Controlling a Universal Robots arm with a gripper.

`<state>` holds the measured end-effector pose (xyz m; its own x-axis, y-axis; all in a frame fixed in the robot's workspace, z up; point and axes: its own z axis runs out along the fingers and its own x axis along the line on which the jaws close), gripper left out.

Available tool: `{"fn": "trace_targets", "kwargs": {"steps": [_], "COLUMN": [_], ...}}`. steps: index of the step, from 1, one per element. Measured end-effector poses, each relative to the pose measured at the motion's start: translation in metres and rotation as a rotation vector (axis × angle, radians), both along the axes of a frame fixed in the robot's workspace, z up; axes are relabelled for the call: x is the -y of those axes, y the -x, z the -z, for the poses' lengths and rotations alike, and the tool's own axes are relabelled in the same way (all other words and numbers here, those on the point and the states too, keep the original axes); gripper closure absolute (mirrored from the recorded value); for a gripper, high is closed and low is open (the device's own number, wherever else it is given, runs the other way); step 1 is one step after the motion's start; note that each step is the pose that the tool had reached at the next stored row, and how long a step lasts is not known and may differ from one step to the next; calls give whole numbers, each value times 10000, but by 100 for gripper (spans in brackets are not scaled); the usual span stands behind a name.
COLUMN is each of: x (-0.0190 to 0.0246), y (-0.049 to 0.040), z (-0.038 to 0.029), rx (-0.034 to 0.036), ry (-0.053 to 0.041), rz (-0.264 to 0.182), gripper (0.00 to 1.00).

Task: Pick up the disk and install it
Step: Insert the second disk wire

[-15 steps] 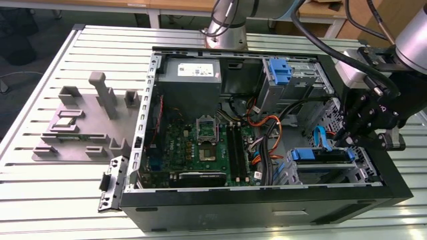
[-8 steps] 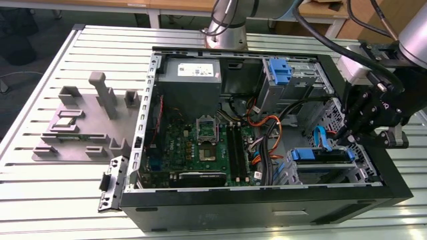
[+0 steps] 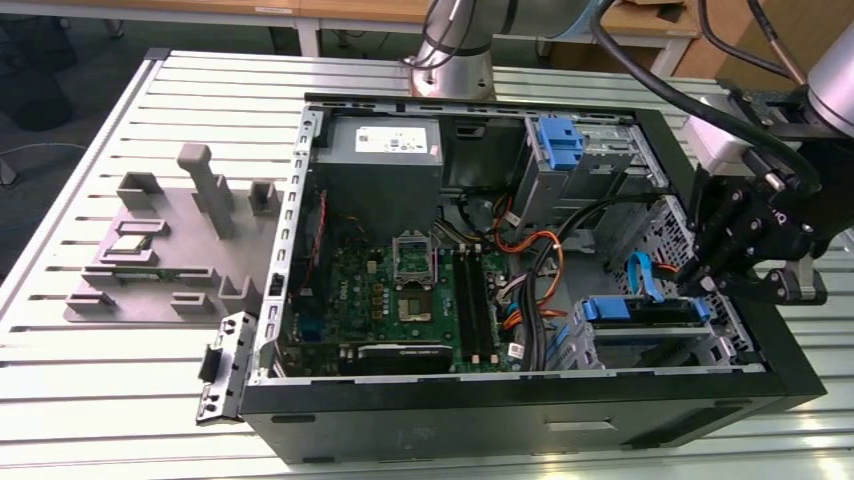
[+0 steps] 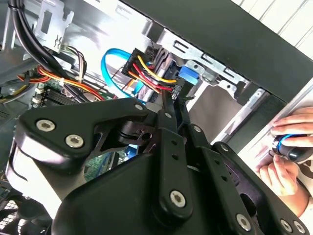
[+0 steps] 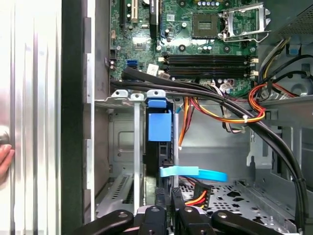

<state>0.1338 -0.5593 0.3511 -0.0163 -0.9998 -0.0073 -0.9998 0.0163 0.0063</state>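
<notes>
Black links of the gripper [image 4: 171, 105] lie closest to the lens in the second wrist view; its two thin fingers are closed almost together and reach toward the back edge of the disk [image 4: 188, 73], where red, yellow and black wires plug in beside a curved blue data cable [image 4: 110, 56]. Whether the fingers pinch anything I cannot tell. A person's hand [image 4: 288, 147] rests outside the black computer case [image 4: 234, 39].

In the first wrist view the gripper [image 5: 168, 193] stands just over the disk [image 5: 159, 127], which sits on its edge inside the metal drive cage [image 5: 122, 147]. Its long axis runs away from the gripper toward the motherboard [image 5: 195, 44], with the blue carrier tab at the far end.

In the exterior view the gripper [image 3: 707, 285] hangs at the exterior view's right side of the case. The disk [image 3: 641, 310] is in the lower drive bay, its blue carrier edge lying across, just beside the fingers. A grey fixture block [image 3: 167, 250] is well apart on the table [image 3: 107, 380].
</notes>
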Motion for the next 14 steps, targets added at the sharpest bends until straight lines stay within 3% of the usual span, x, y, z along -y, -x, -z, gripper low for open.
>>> {"fn": "trace_targets", "kwargs": {"steps": [8, 14], "x": [39, 44], "y": [0, 0], "z": [39, 44], "rx": [0, 0], "ry": [0, 1], "rz": [1, 2], "gripper": [83, 83]}}
